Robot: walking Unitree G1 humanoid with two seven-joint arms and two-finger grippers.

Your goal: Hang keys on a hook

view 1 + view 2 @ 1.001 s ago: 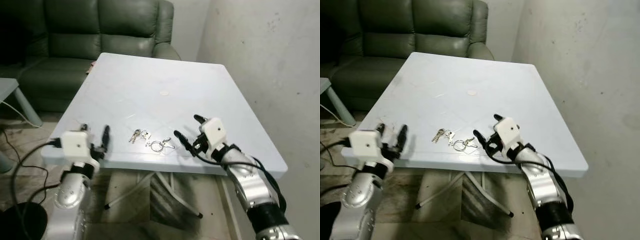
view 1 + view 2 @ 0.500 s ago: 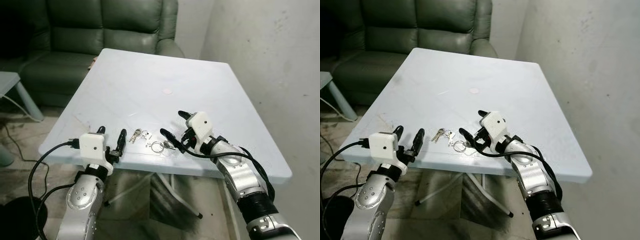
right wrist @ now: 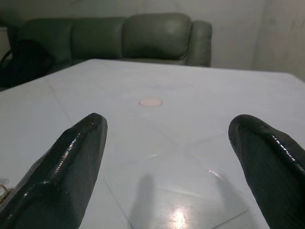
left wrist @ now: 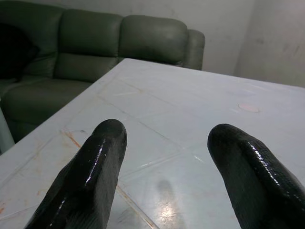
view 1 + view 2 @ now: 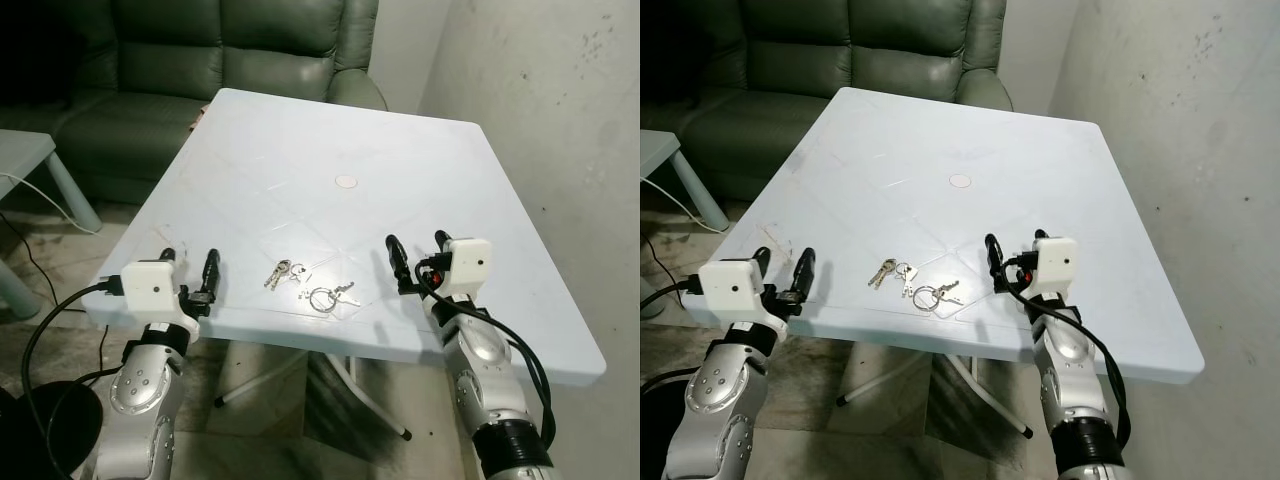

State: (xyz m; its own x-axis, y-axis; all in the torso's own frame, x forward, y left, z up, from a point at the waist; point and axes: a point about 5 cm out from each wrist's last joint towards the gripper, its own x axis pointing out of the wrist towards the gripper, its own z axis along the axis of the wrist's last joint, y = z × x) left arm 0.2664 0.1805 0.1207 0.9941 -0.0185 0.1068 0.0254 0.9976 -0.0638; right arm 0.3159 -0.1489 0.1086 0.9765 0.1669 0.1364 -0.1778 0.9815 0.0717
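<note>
keys (image 5: 310, 284) loose on table (image 5: 330, 130) | left gripper (image 5: 188, 272) released | right gripper (image 5: 415, 258) released

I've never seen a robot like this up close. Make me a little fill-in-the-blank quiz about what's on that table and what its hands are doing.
1. The keys lie on the white ____.
2. Both the left hand and the right hand are ____, holding nothing.
3. The keys lie ____ the two hands.
4. Behind the table stands a dark green ____.

Missing words: table; open; between; sofa
</note>
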